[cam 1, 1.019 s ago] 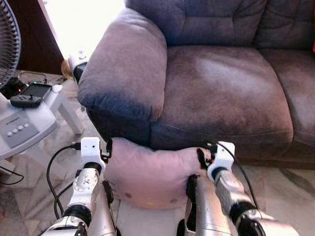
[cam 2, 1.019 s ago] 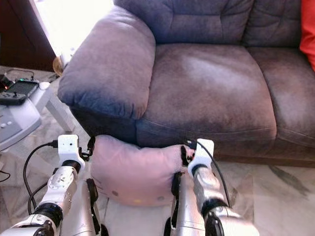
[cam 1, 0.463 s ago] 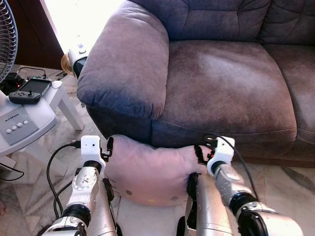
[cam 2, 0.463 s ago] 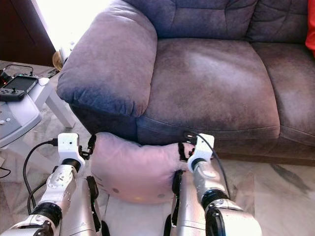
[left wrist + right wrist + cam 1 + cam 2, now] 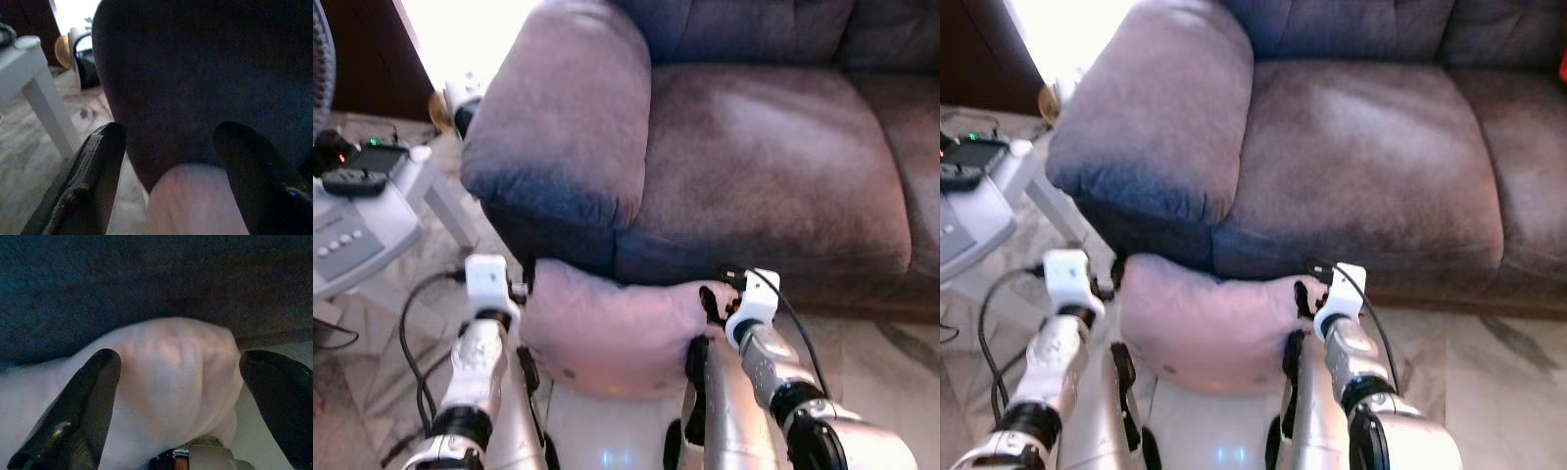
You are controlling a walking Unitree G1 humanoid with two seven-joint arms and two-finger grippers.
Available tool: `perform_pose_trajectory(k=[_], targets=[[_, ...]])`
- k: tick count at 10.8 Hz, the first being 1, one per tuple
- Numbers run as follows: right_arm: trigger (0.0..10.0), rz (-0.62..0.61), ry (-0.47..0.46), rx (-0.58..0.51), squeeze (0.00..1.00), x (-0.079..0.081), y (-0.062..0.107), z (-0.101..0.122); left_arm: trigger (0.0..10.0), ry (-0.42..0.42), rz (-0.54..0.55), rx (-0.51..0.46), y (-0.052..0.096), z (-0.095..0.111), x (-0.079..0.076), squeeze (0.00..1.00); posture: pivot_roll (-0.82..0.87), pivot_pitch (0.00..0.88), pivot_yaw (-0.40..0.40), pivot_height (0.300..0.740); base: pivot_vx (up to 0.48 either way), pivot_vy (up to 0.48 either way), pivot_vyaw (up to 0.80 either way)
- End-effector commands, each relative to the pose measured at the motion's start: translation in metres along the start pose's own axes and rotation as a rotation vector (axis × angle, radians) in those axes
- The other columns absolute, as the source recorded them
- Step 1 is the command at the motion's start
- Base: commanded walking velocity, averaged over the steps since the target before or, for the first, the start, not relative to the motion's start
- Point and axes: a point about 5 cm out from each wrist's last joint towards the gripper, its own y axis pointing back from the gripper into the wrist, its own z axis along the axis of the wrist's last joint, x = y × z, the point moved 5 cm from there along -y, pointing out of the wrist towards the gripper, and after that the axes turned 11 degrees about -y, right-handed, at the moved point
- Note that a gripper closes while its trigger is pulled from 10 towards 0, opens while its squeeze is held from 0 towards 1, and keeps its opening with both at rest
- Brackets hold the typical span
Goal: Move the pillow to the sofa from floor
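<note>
A pink pillow [image 5: 607,328] hangs just in front of the sofa's base, pressed between my two arms below the armrest [image 5: 568,117]. My left gripper [image 5: 527,286] is at the pillow's left end, fingers spread; in the left wrist view the pillow [image 5: 195,200] sits low between the fingers [image 5: 93,166]. My right gripper [image 5: 712,300] is at the pillow's right corner, open wide. In the right wrist view that corner [image 5: 171,367] bulges between the fingertips [image 5: 98,382]. The grey-brown sofa seat [image 5: 754,166] lies straight ahead, above the pillow.
A white side table [image 5: 421,186] with a dark controller [image 5: 347,178] stands at the left, beside a fan base [image 5: 347,240]. A black cable [image 5: 409,323] loops over the marble floor [image 5: 881,333]. The sofa front is close before the grippers.
The camera has drawn nearer and tipped down, so the sofa looms larger. The pillow stays pinned between the arms, and both grippers keep their places on it.
</note>
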Motion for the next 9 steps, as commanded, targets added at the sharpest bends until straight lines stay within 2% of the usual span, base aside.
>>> perform_pose_trajectory(k=[1, 4, 6, 9], targets=[[10.0, -0.008, -0.004, 0.009, 0.00, -0.005, 0.002, -0.005, 10.0, 0.002, -0.011, -0.002, 0.003, 0.002, -0.001, 0.00, 0.14, 0.268, -0.053, 0.473, 0.000, 0.000, 0.00], [10.0, -0.021, 0.025, -0.002, 0.00, -0.011, 0.004, -0.009, 10.0, 0.016, -0.021, -0.081, 0.004, 0.034, -0.001, 0.00, 0.15, 0.324, -0.052, 0.473, 0.000, 0.000, 0.00], [10.0, 0.027, -0.022, -0.028, 0.00, -0.001, 0.004, -0.006, 10.0, 0.008, -0.028, -0.113, 0.005, 0.051, -0.001, 0.00, 0.16, 0.337, -0.057, 0.473, 0.000, 0.000, 0.00], [10.0, 0.101, -0.039, -0.081, 0.00, 0.009, 0.004, 0.004, 10.0, 0.055, -0.015, -0.163, 0.004, 0.079, 0.002, 0.00, 0.17, 0.337, -0.061, 0.473, 0.000, 0.000, 0.00]])
